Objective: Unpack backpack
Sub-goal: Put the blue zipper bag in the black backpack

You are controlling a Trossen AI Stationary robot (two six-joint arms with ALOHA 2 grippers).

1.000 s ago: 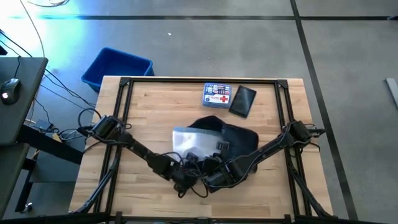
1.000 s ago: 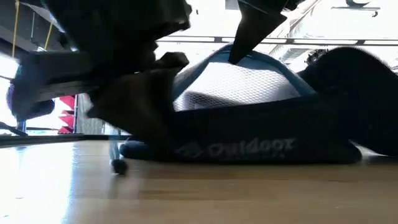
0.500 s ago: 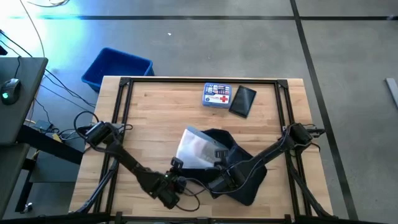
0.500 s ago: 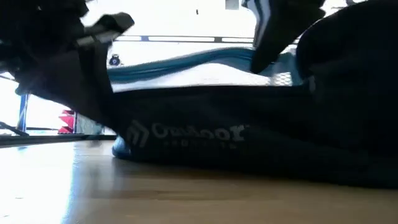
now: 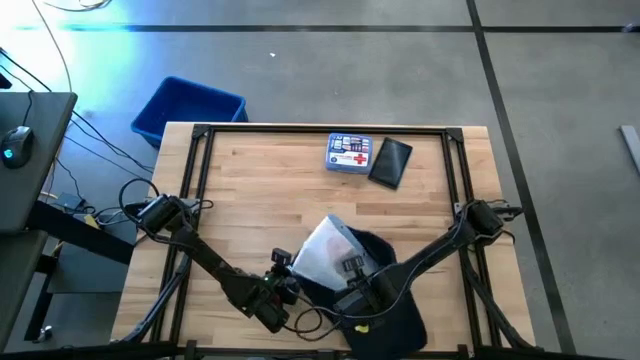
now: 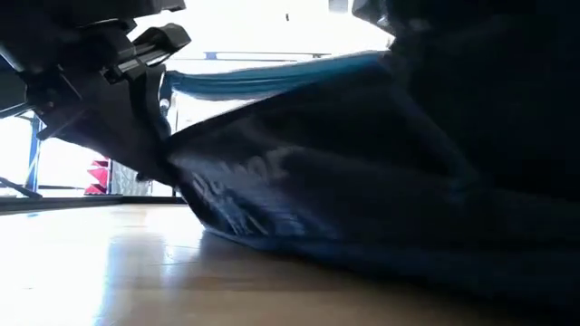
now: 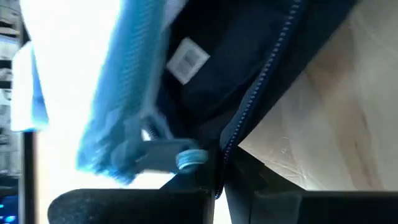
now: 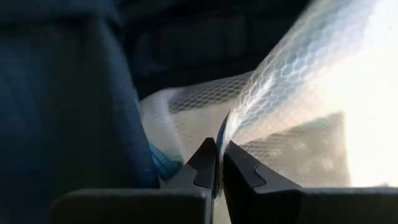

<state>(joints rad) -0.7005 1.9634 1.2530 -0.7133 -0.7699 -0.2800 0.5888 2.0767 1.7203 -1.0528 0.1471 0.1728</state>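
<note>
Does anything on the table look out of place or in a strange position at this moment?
Yes. The backpack lies crumpled at the near edge of the table, its pale mesh back panel twisted upward. The left gripper is shut on its zipper edge; the right gripper is shut on the mesh.

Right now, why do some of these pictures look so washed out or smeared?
Low view: bright light from the room behind turns the backpack into a dark shape. Left wrist view: white glare covers one side, and the blue zipper trim is smeared. Right wrist view: glare whitens the mesh beside the right end effector. High view: clear over the table, but glare whitens the floor at the upper left.
</note>
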